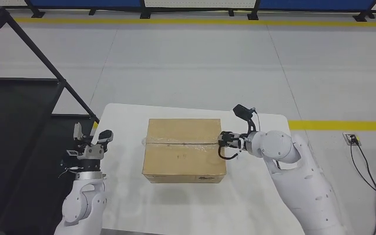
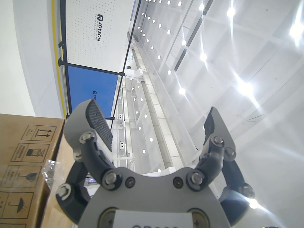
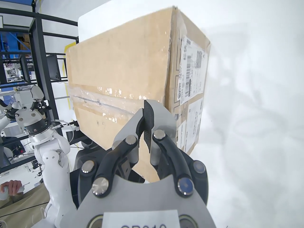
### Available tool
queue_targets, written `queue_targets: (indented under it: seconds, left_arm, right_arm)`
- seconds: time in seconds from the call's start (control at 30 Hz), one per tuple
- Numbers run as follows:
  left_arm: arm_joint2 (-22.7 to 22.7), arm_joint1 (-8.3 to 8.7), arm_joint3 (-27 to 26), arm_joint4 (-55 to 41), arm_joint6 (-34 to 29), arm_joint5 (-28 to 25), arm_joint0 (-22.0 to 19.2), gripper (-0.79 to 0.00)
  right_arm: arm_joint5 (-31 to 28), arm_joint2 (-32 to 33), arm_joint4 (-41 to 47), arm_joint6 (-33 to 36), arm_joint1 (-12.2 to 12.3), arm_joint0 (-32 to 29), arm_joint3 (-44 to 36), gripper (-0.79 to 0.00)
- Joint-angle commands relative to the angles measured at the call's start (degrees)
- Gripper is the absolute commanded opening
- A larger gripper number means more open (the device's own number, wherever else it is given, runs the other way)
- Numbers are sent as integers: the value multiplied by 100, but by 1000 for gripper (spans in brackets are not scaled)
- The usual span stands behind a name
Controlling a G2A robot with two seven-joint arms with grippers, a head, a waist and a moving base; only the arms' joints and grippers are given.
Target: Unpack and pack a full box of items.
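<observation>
Just beside the box [image 1: 184, 157], right jaws pressed together, left jaws spread, farther off.

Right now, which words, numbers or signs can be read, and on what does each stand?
Box, side: handling signs, up arrows and an umbrella among them; captions too small to read.
Box labels: barcodes and print, too small.
Wall panels: a brand word, not quoted here.
Wrist stickers: cut off by the edge.

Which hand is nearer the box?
Right. The right hand is shut, right at one end of the box. The left hand is open and stands apart, off the opposite end.
</observation>
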Motion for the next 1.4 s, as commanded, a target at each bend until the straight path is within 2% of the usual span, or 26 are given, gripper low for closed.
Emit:
queue_targets:
  seconds: [0.0, 0.1, 0.37, 0.5, 0.87, 0.93, 1.13, 1.17, 1.2, 1.27, 1.3, 1.33, 1.37]
  left_arm:
    - [-1, -8, -93, 16, 43, 1, 33, 0]
    - [20, -20, -187, 63, 78, 28, 49, 0]
    - [86, -52, -316, 183, 143, 77, 64, 0]
    - [86, -64, -331, 198, 147, 91, 70, 0]
    - [152, -103, -290, 216, 129, 154, -125, 0]
    - [151, -110, -289, 212, 134, 151, -178, 0]
    - [22, -121, -329, 172, 207, 55, -301, 0]
    - [5, -124, -339, 172, 239, 32, -310, 0]
    - [-1, -129, -335, 169, 290, 30, -314, 0]
    - [0, -131, -336, 167, 301, 34, -317, 0]
    - [-1, -131, -337, 169, 298, 31, -317, 0]
    - [-1, -131, -337, 168, 304, 31, -318, -1]
    - [0, -131, -337, 167, 305, 33, -317, 0]
  right_arm:
    - [-34, 45, -100, -198, 20, -103, -217, -785]
    - [-54, -6, -144, -141, 33, -177, -364, -785]
    - [-161, -453, -98, 483, -23, 456, 537, -785]
    - [-43, -483, -184, 640, -8, 543, 578, -785]
    - [341, -239, -488, 1153, 135, 351, 145, -785]
    - [561, -141, -716, 1175, 178, 306, 43, -785]
    - [324, 905, -869, 1060, 414, -559, -1192, -785]
    - [298, 1085, -941, 1022, 451, -729, -1418, -662]
    - [267, 1139, -951, 1013, 463, -785, -1493, 0]
    - [267, 1139, -951, 1013, 463, -785, -1493, 0]
    - [261, 1173, -959, 1012, 467, -823, -1565, -761]
    - [262, 1162, -957, 1011, 465, -809, -1541, -716]
    - [264, 1146, -953, 1011, 463, -791, -1505, -632]
